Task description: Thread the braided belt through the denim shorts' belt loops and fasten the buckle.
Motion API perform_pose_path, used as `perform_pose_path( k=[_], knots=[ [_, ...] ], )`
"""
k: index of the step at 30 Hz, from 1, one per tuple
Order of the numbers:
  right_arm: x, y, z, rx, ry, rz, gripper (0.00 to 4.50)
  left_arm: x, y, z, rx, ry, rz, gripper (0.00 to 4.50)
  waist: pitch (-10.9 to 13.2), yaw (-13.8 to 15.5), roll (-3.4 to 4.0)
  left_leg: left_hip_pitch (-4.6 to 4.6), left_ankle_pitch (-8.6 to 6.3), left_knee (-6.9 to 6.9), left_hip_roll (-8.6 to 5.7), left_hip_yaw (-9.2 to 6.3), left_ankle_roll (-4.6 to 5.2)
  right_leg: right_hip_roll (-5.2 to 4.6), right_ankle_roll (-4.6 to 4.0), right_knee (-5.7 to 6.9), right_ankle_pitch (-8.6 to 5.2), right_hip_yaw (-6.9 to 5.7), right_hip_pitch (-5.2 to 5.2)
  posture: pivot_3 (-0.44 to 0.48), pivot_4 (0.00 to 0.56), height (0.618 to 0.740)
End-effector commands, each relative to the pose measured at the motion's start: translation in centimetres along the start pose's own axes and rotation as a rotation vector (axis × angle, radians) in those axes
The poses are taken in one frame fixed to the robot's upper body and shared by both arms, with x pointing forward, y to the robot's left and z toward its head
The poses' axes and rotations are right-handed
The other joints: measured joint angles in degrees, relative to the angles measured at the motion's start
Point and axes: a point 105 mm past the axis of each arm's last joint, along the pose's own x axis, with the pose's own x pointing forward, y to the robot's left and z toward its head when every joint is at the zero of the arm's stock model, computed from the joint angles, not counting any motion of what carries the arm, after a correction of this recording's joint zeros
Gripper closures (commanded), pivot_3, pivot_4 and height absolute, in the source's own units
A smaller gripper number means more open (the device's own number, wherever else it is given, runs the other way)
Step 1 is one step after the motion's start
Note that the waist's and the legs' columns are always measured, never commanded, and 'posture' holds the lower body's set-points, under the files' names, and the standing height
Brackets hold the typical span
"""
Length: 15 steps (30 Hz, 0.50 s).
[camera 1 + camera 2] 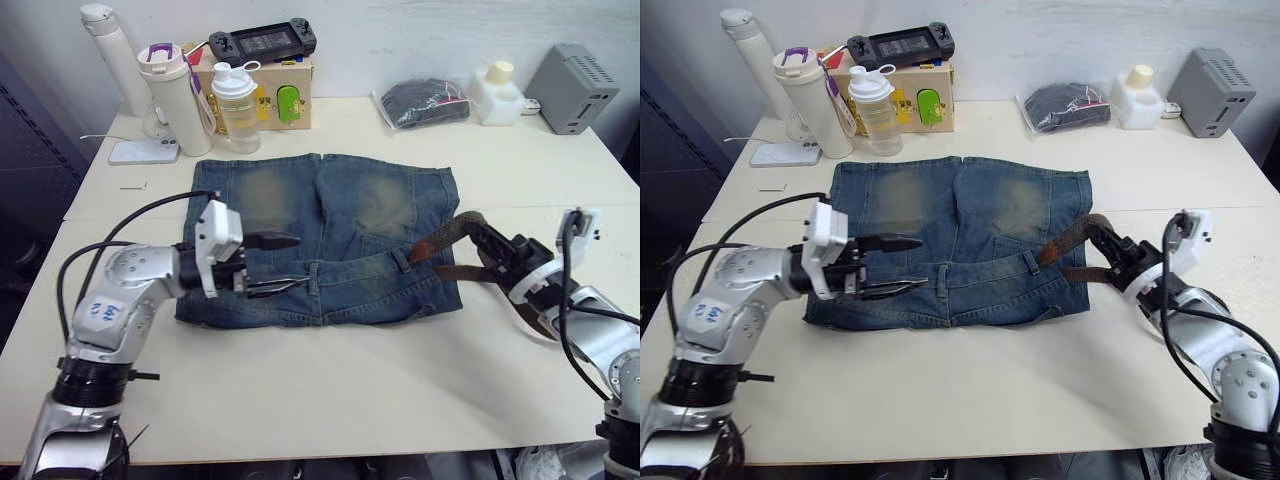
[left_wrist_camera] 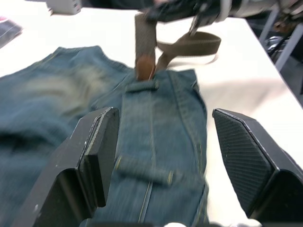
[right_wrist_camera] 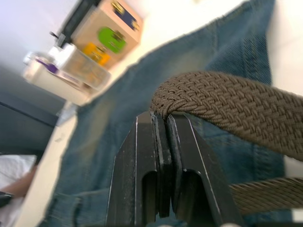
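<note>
Lying flat on the cream table (image 1: 330,390), the shorts (image 1: 330,225) have their waistband toward the robot and their legs pointing away. The right gripper (image 1: 482,238) is clamped shut on the belt (image 1: 440,240), just beyond the shorts' right edge; in the right wrist view the fingers (image 3: 163,156) pinch the woven strap where it bends over them. From that grip the belt runs down toward the waistband, and its leather tip (image 2: 145,67) sits at a belt loop (image 2: 142,86); whether the tip has gone under the loop cannot be told. The rest of the belt trails back in a loop on the table beside the right arm. The buckle cannot be made out.

The left gripper (image 1: 283,265) hovers over the left part of the waistband with its fingers partly open, holding nothing; in the left wrist view the waistband and another loop (image 2: 142,169) lie between the two pads (image 2: 102,151).

Along the far edge of the table stand bottles (image 1: 235,105), a box (image 1: 285,90) and a black bundle in a clear bag (image 1: 425,102).
</note>
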Motion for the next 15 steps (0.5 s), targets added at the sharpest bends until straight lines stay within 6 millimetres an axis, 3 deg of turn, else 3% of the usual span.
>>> perform_pose_path(
  k=[1,5,11,15],
  knots=[
    [0.2,0.5,-0.2,-0.035,0.015,0.017,4.5,1.0,-0.5,0.8,0.053,-0.017,-0.026,1.03,0.0,0.01,0.0,0.0,0.0,0.0,0.0,0.01,0.0,0.01,0.0,0.0,0.0,-0.02,0.0,0.0,0.15,0.69],
    [0.5,0.5,-0.7,-0.077,0.025,0.013,4.5,1.5,-0.8,0.3,0.066,-0.006,-0.029,1.03,0.0,0.01,0.0,0.0,0.0,0.03,0.0,0.01,0.0,0.03,0.0,0.01,0.0,-0.04,0.0,0.0,0.15,0.69],
    [1.8,0.9,-3.1,-0.108,0.073,0.012,4.5,2.1,-0.7,0.1,0.077,-0.006,-0.024,1.03,0.0,-0.03,0.0,0.0,0.0,0.03,0.01,-0.01,0.0,0.05,0.0,0.01,0.0,-0.02,0.0,0.0,0.15,0.69],
    [2.3,0.9,-2.9,-0.116,0.028,0.005,4.5,2.4,-0.7,-0.1,0.101,0.008,-0.039,1.03,0.0,0.0,0.0,0.0,0.0,0.04,-0.01,0.01,0.0,0.1,0.0,0.02,0.0,-0.02,-0.02,0.0,0.15,0.69]
  ],
)
